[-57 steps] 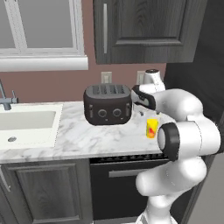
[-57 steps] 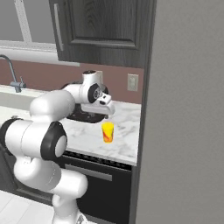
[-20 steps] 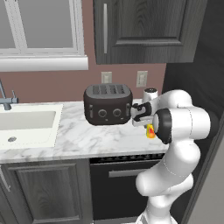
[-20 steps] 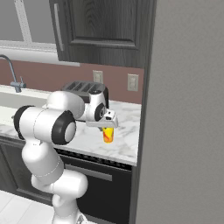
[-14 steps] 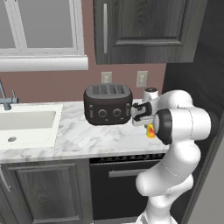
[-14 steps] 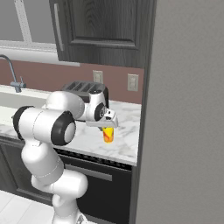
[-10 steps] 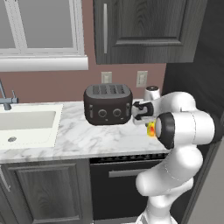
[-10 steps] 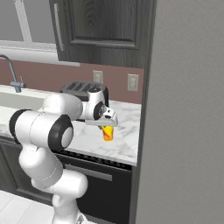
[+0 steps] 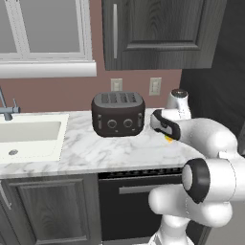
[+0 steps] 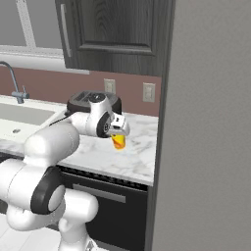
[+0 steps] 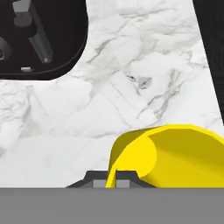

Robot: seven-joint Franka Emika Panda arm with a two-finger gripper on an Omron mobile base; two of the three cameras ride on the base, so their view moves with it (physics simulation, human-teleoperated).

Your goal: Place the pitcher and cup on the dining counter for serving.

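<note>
Right base view shows the gripper [image 10: 119,133] pinching the cup [image 10: 118,141] and holding it above the marble worktop [image 10: 132,159], near the toaster [image 10: 83,102]. Whether the cup is fully clear of the worktop is hard to judge.
</note>
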